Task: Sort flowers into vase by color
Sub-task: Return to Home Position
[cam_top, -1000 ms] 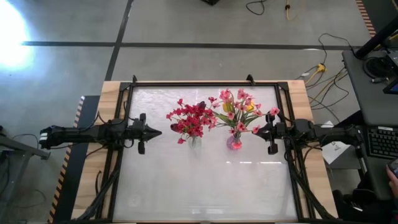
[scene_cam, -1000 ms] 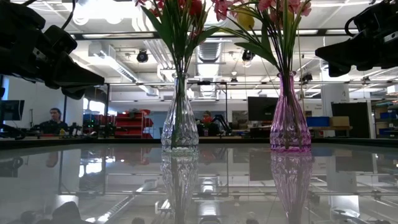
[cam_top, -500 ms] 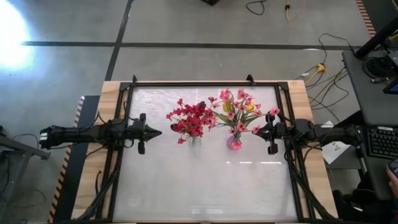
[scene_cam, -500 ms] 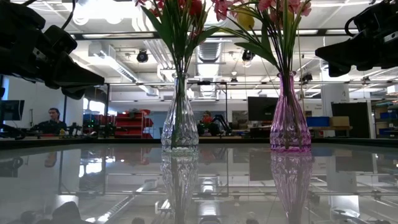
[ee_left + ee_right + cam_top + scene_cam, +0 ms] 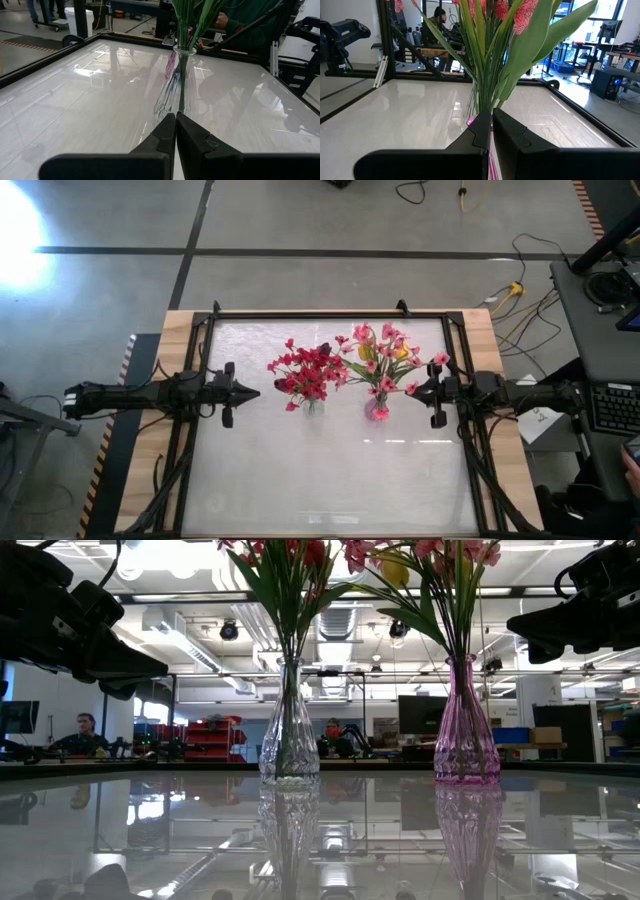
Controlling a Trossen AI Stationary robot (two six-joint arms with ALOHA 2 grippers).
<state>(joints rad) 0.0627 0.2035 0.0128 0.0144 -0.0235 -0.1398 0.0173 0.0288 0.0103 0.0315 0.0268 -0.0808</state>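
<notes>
Dark-red flowers (image 5: 305, 372) stand with their stems in a clear glass vase (image 5: 289, 730) near the table's middle. Pink flowers (image 5: 385, 365) and a yellow blossom (image 5: 400, 352) stand in a pink glass vase (image 5: 465, 730) to its right. My left gripper (image 5: 252, 392) hovers shut, left of the clear vase (image 5: 175, 87), pointing at it. My right gripper (image 5: 413, 391) hovers shut, just right of the pink vase, its fingertips (image 5: 488, 116) close before the green stems (image 5: 487, 75). Neither gripper holds anything.
The glossy white tabletop (image 5: 330, 470) sits inside a dark frame (image 5: 330, 313) on a wooden base. Both vases stand in the far half, with open surface toward the near edge. A person (image 5: 88, 730) sits in the room beyond the table.
</notes>
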